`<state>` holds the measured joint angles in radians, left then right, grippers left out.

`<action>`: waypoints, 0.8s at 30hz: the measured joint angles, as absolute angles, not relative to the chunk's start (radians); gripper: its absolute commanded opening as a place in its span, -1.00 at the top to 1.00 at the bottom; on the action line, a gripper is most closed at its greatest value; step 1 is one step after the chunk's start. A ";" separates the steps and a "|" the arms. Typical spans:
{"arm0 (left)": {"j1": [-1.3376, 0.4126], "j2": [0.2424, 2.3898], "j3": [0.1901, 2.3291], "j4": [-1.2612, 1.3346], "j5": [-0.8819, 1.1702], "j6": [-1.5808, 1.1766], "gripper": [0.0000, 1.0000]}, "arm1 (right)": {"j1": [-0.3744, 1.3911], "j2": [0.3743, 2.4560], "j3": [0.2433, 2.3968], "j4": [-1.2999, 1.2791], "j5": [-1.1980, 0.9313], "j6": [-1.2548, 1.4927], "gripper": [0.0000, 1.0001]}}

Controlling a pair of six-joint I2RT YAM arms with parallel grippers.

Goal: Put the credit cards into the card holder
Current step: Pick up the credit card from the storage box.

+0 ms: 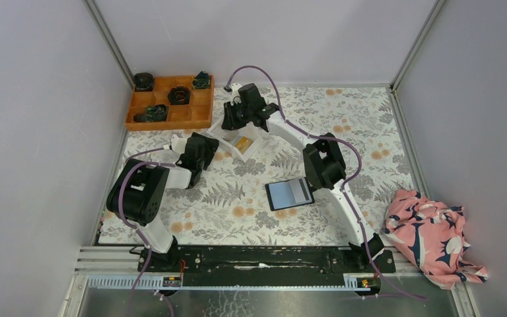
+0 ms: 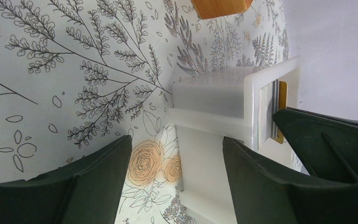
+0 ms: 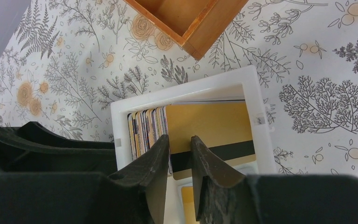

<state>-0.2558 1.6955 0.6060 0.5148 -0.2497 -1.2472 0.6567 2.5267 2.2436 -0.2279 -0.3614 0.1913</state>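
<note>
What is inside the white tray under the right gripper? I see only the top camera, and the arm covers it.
Observer: On the right wrist camera, several cards stand on edge at one side of the tray, with an orange-yellow card with a black stripe beside them.
Operator: Is the right gripper shut on a card?
Observer: No. The right gripper hangs over the cards with a narrow gap between its fingers, and no card edge shows in that gap.
Operator: And the left gripper?
Observer: On the left wrist camera, the left gripper is wide open, with a wall of the tray between its fingers.
</note>
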 measured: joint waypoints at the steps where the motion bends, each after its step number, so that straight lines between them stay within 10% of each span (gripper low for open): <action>1: -0.256 1.696 0.606 0.515 -0.250 -1.247 -0.60 | 0.657 2.523 2.241 -0.228 -0.361 0.192 0.43; 24: -0.256 1.689 0.606 0.507 -0.250 -1.247 -0.60 | 0.661 2.431 2.170 -0.233 -0.337 0.183 0.80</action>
<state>-0.2558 1.6894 0.6060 0.5072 -0.2497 -1.2472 0.6605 2.4310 2.1700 -0.2325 -0.3367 0.1829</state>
